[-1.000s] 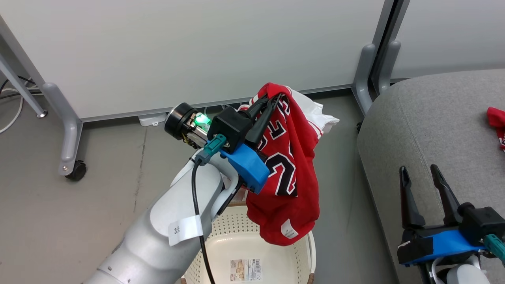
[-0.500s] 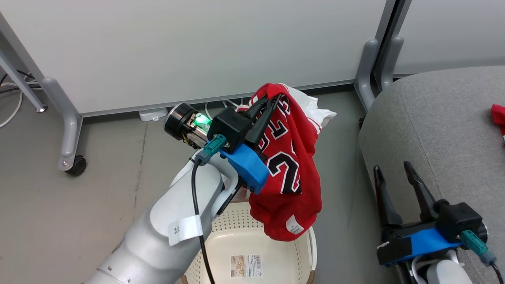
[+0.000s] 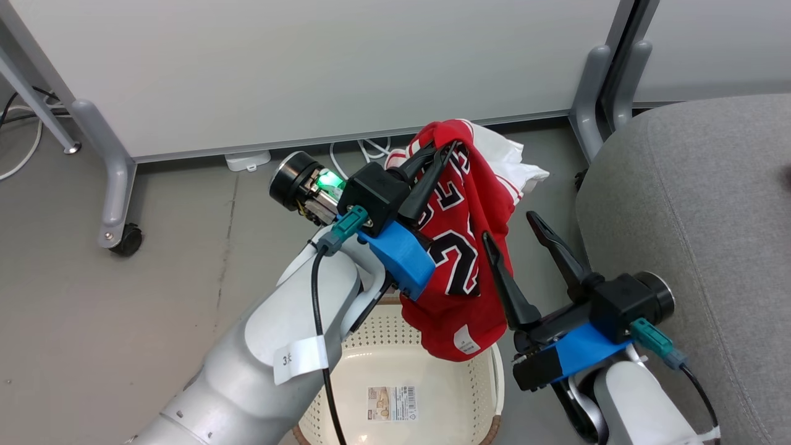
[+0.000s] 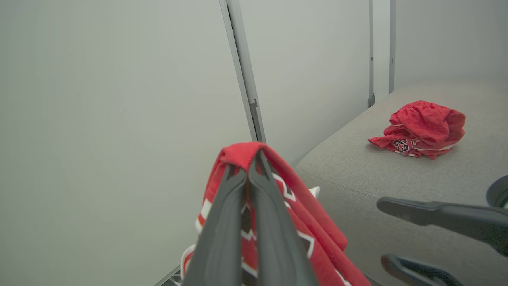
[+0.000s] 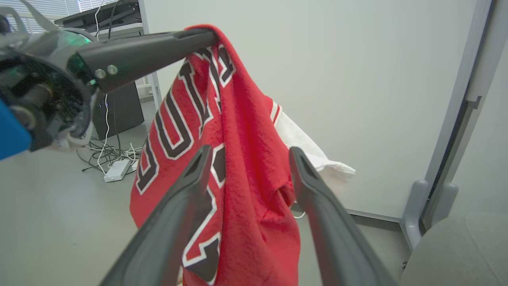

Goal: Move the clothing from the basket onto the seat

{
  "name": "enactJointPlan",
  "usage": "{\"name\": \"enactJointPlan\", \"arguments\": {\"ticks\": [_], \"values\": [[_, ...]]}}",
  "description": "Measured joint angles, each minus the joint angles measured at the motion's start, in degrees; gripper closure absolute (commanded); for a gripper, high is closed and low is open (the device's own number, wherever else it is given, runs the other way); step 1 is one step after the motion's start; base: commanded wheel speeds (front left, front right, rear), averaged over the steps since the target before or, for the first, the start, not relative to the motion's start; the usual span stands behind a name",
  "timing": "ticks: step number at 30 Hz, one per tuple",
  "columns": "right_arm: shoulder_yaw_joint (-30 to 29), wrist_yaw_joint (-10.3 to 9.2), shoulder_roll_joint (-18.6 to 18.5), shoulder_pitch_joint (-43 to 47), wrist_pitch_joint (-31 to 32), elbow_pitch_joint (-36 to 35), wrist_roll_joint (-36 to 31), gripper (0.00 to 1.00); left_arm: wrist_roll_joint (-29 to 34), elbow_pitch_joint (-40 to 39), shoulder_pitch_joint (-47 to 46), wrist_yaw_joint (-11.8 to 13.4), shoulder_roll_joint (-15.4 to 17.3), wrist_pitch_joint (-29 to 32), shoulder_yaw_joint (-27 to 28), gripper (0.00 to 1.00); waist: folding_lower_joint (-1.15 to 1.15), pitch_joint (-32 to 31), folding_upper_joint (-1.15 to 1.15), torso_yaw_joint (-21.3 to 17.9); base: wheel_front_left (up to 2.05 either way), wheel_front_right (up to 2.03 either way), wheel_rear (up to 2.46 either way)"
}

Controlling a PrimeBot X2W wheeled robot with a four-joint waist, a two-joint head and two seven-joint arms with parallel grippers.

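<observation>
L gripper [image 3: 442,151] clamped on jersey [image 3: 460,247]; hem hangs over basket [image 3: 498,383] rim at 6. R gripper [image 3: 508,227] spread wide at jersey's 3 o'clock edge; seat [image 3: 692,204] edge beyond, floor [image 3: 565,198] strip between.

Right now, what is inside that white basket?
In the basket, the visible floor is bare apart from a paper label. The left arm hides its left side, and the hanging jersey covers part of its far rim.
</observation>
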Motion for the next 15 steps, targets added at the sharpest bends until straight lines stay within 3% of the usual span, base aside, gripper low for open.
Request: {"name": "enactJointPlan", "arguments": {"ticks": [15], "values": [[4.86,0.00,-0.16,-11.35,0.00,10.38,-0.57,0.00,0.40,-1.58,-1.47,-0.22,-0.54,-0.01,-1.79,1.00,0.00,2.82,0.00,2.68,0.00,0.00,0.00]]}}
